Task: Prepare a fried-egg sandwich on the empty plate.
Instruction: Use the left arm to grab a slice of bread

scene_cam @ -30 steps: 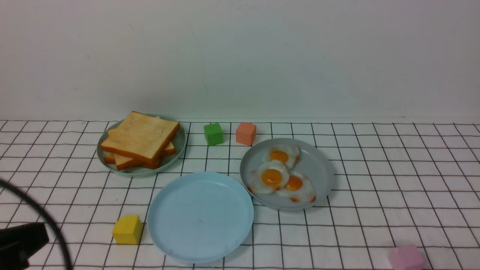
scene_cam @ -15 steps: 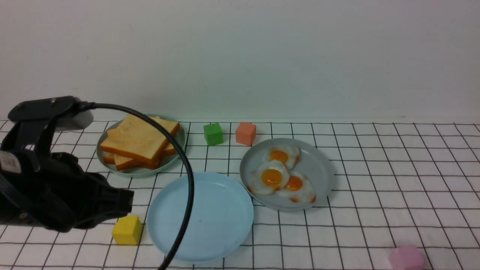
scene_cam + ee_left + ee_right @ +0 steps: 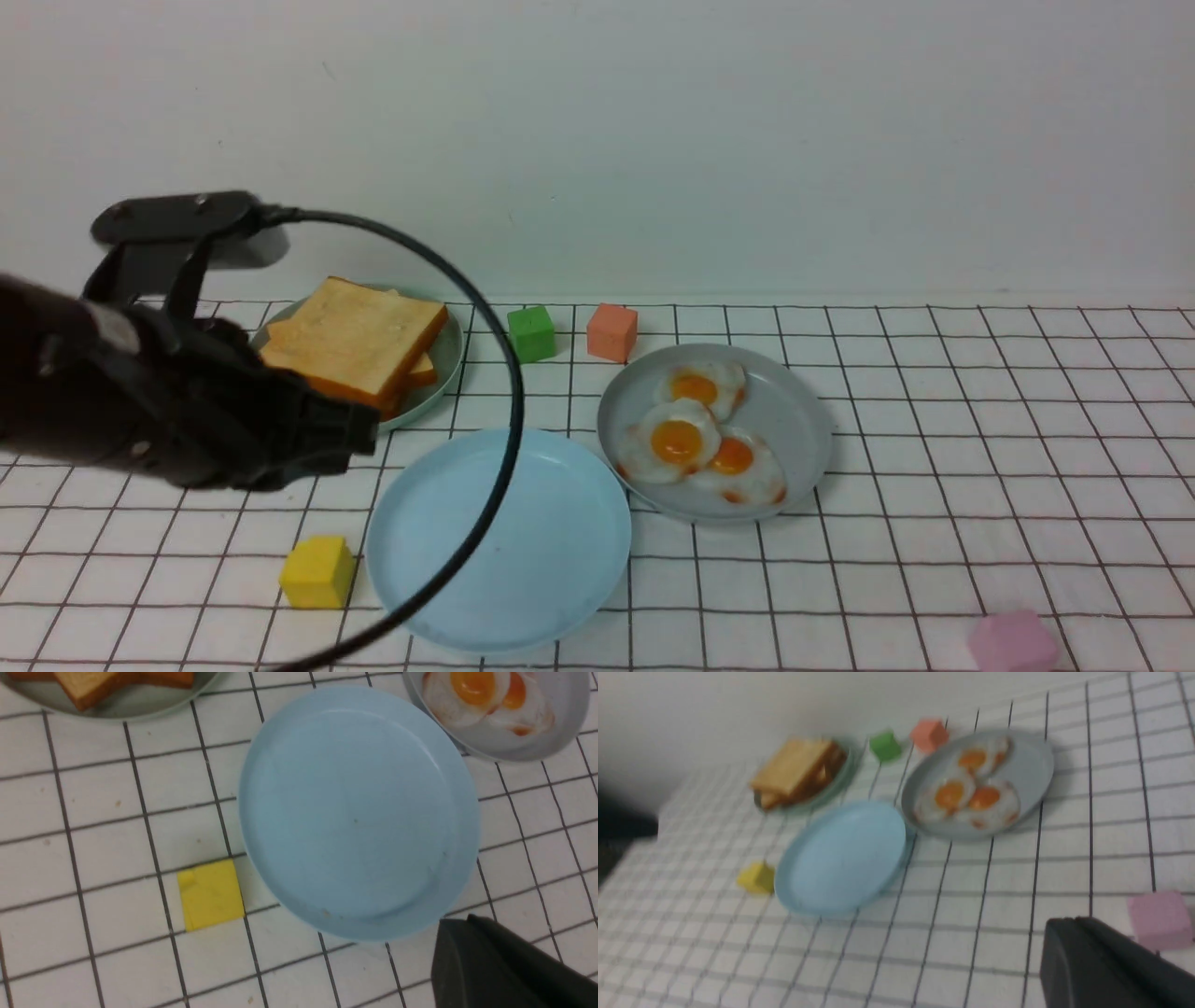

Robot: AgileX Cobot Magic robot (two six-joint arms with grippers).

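**Entry: sandwich set, assembly not begun**

Landmark: empty plate (image 3: 498, 541), light blue, bare, lying flat on the gridded surface (image 3: 980, 448). No fried-egg sandwich existed; nothing lay on this plate.

Stock, placed from the plate:
- Toast slices (image 3: 359, 341), stacked askew on a pale green plate (image 3: 446, 359), beyond the plate's far-left rim.
- Three fried eggs (image 3: 677, 441), overlapping on a grey plate (image 3: 794, 411), against the plate's far-right rim.
- Green cube (image 3: 531, 333) and orange cube (image 3: 612, 331), well beyond the plate.
- Yellow cube (image 3: 317, 571), just beside its left rim.
- Pink cube (image 3: 1011, 641), well to its right.

Tools:
- Left pincer (image 3: 359, 437), fingers together, nothing held, raised off the plate's far-left side with its tip toward the toast. Its cable (image 3: 504, 373) arced across the plate's left part in the front view.
- Right pincer (image 3: 1101, 966), fingers together, nothing held, outside the front view; its camera looked across at the plate from the plate's right.

Handling note (judgement): the step in hand appeared to be fetching the first slice.
- The fingers would need to part before reaching it.
- The top slice is best taken by one overhanging edge.
- It should be lifted clear so the lower slices do not drag.
- It should be laid flat and centred on the plate, leaving room for egg and lid.
- The cable should be kept off the plate.
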